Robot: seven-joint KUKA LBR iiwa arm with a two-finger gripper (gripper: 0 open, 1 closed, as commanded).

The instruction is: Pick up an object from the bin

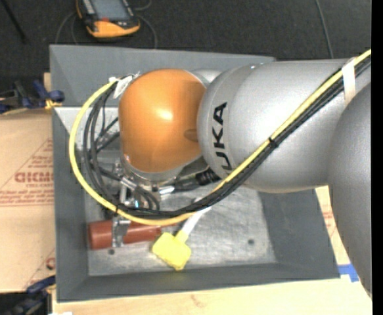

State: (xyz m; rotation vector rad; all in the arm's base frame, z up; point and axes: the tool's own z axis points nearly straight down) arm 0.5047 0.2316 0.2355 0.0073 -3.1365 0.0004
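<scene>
- The grey metal bin (295,231) has sloping walls and a speckled flat floor.
- The silver KUKA arm (276,130) reaches in from the right. A rounded orange cover (157,120) sits at its wrist, and a loop of black and yellow cables (79,153) hangs around that.
- The metal claw (120,231) sticks out below the orange cover and is low over the floor's left front part.
- A dark red cylinder with a smooth skin (100,235) lies flat on the floor at the left front of the bin, with its length running left to right.
- The claw's tip stands across the middle of this cylinder, so red shows on either side of it.
- I cannot tell how far the claw is open, nor whether it has hold of the cylinder or merely stands in front of it.
- A yellow squarish block (171,251) lies just right of the cylinder's right end, close to the front wall and apart from the claw.
</scene>
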